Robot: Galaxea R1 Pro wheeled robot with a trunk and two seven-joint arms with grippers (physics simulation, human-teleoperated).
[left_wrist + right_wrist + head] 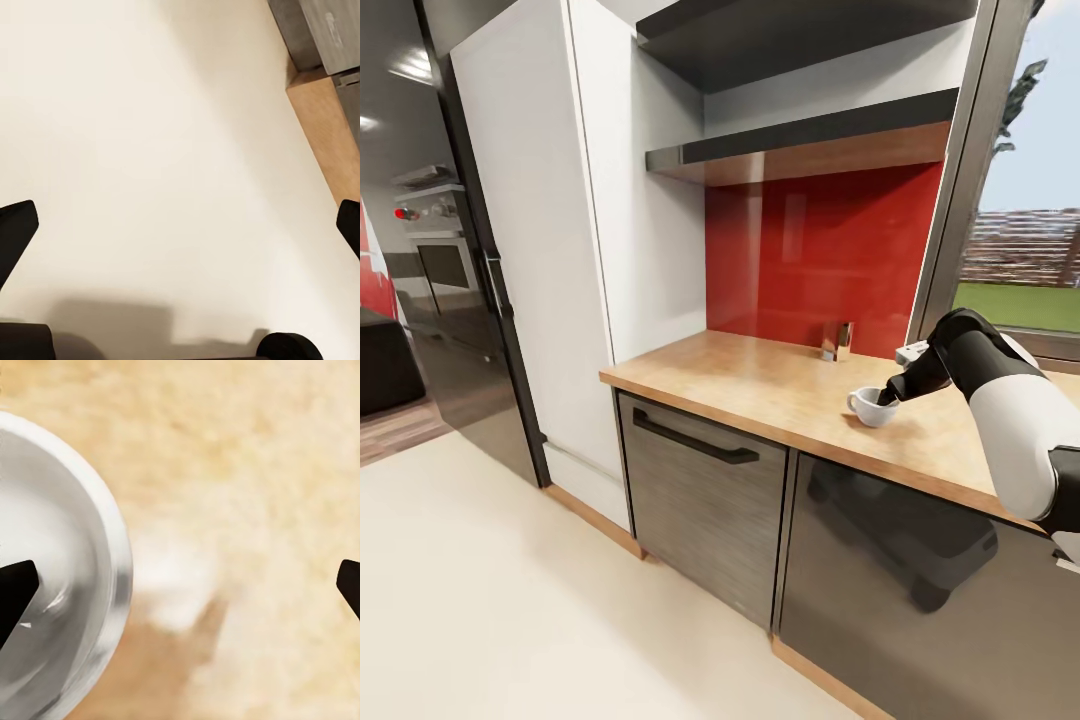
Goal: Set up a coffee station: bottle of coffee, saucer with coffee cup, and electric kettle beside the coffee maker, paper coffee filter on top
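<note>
Head view: coffee cup point(872, 406) stands upright on the wooden countertop point(760, 385) at right of centre, with the right gripper point(890, 392) at its rim; how its fingers stand cannot be told here. Red backsplash point(820, 250) rises behind. Left wrist view: left gripper point(180, 232) spread wide, fingertips at the frame's side edges, over pale floor point(150, 150). Right wrist view: right gripper's fingers wide apart, one fingertip point(15, 592) inside the cup's bowl at left, the other over bare countertop.

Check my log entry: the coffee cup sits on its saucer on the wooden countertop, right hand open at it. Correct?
Not quite: the coffee cup sits directly on the bare countertop, with no saucer under it, as the head view shows. The right hand is open at it.
</note>
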